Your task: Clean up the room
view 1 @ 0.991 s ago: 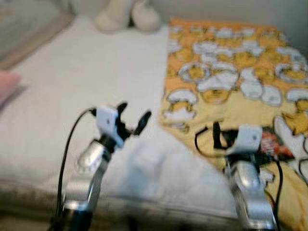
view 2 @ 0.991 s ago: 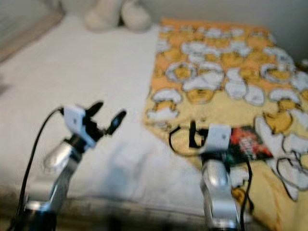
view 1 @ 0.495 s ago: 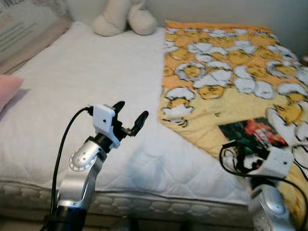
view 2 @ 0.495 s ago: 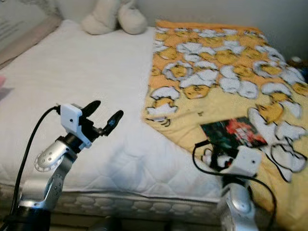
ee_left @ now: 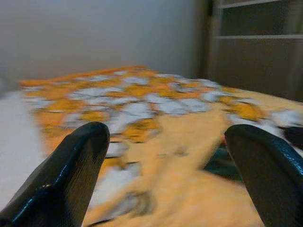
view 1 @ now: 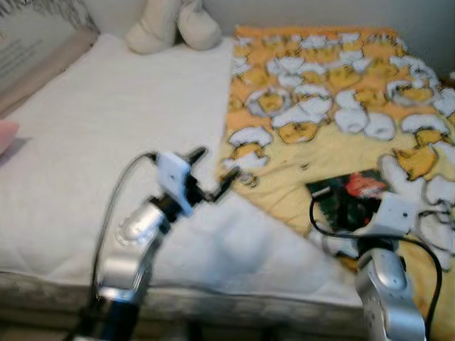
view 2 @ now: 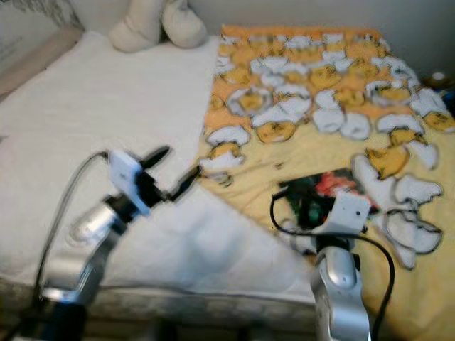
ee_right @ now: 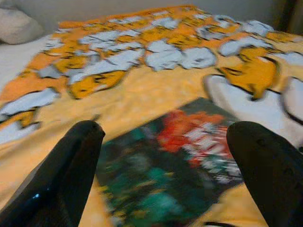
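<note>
A dark book (view 1: 348, 195) with a red and green cover lies flat on the yellow duck-print blanket (view 1: 334, 106), which covers the right half of the bed. My right gripper (ee_right: 168, 137) hovers just short of the book, open, with the cover (ee_right: 175, 161) between its two fingers and nothing held. My left gripper (view 1: 215, 165) is open and empty above the white mattress (view 1: 92, 142), close to the blanket's near left corner. In the left wrist view the blanket (ee_left: 156, 99) spreads out ahead of the open fingers.
A cream plush toy (view 1: 174, 25) sits at the head of the bed. The edge of a pink pillow (view 1: 6, 135) shows at the far left. The mattress's front edge (view 1: 234, 302) runs below my arms. Dark shelving (ee_left: 255, 52) stands beyond the bed.
The camera has shifted and the picture is slightly blurred. My left gripper now sits nearer the blanket's corner. My right gripper is raised closer to the book than half a second ago.
</note>
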Controlling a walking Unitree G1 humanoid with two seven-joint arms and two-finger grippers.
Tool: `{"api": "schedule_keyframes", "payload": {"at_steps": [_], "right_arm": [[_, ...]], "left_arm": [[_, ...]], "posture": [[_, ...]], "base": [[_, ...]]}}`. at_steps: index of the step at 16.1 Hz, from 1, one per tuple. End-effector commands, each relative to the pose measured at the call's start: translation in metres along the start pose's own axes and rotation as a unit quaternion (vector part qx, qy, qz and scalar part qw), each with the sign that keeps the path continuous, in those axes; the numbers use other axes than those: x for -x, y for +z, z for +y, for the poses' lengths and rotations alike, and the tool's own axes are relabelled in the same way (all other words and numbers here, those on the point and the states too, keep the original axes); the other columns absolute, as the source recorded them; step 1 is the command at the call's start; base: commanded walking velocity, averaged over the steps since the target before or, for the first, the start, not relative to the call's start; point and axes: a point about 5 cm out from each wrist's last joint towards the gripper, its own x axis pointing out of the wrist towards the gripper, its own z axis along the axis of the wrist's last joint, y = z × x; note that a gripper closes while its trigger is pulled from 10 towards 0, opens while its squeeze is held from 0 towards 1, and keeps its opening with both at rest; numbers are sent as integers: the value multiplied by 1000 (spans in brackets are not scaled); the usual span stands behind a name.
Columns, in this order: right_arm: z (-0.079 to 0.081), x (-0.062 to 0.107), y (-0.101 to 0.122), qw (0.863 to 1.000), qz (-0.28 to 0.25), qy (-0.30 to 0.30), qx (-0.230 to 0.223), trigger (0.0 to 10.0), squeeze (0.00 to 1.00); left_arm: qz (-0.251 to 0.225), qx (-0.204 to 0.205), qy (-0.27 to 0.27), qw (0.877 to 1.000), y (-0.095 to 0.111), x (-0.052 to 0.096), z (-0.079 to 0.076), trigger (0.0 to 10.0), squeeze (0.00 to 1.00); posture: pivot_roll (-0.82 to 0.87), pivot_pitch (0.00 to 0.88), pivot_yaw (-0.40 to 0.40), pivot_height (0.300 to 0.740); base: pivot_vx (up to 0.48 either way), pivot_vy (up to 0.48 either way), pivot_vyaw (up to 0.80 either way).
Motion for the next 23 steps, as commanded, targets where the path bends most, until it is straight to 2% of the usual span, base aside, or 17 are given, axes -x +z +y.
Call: {"api": "schedule_keyframes", "payload": {"at_steps": [1,3,4,5,6,7,9,12,14,17,20,21,23], "right_arm": [[1,1,-7,1000,16,-7,-21,10000,0],[-1,1,-17,995,56,-14,-78,10000,0],[1,0,-20,993,69,-6,-100,10000,0],[3,-3,-20,990,74,-2,-116,10000,0],[5,-8,-21,983,86,1,-162,10000,0],[5,-9,-22,981,89,-1,-173,10000,0],[9,-15,-36,962,127,-16,-241,10000,0],[18,-21,-41,951,144,-3,-275,10000,0],[23,-26,-46,937,163,0,-310,10000,0],[28,-36,-49,942,160,3,-295,10000,0],[37,-49,-38,954,139,21,-264,10000,0],[41,-53,-31,963,122,33,-239,10000,0],[47,-54,-25,969,104,46,-220,10000,0]], "left_arm": [[1,-2,-25,1000,4,3,-2,10000,0],[37,14,-81,996,-1,7,-8,10000,0],[38,12,-93,995,1,8,-6,10000,0],[38,11,-106,994,4,8,-3,10000,0],[40,11,-144,989,15,5,4,10000,0],[42,15,-154,987,18,4,5,10000,0],[55,22,-203,977,33,0,16,10000,0],[64,18,-241,968,41,0,18,10000,0],[67,29,-262,962,47,1,17,10000,0],[71,44,-281,956,49,6,12,10000,0],[79,63,-299,949,46,15,-2,10000,0],[81,70,-302,947,45,17,-6,10000,0],[78,78,-301,947,45,18,-9,10000,0]], "posture": [[-51,0,46,695],[-44,0,47,695],[-40,0,48,695],[-34,0,51,695],[-25,0,56,695],[-22,0,57,695],[-7,8,71,695],[3,13,79,695],[11,18,81,695],[40,38,87,695],[66,52,86,695],[71,54,82,695],[71,54,75,695]], "base": [[0,-428,0],[0,0,0],[0,0,0],[0,0,0],[0,0,0],[0,0,0],[0,0,0],[0,0,0],[0,0,0],[0,0,0],[0,0,0],[0,0,0],[0,0,0]]}}
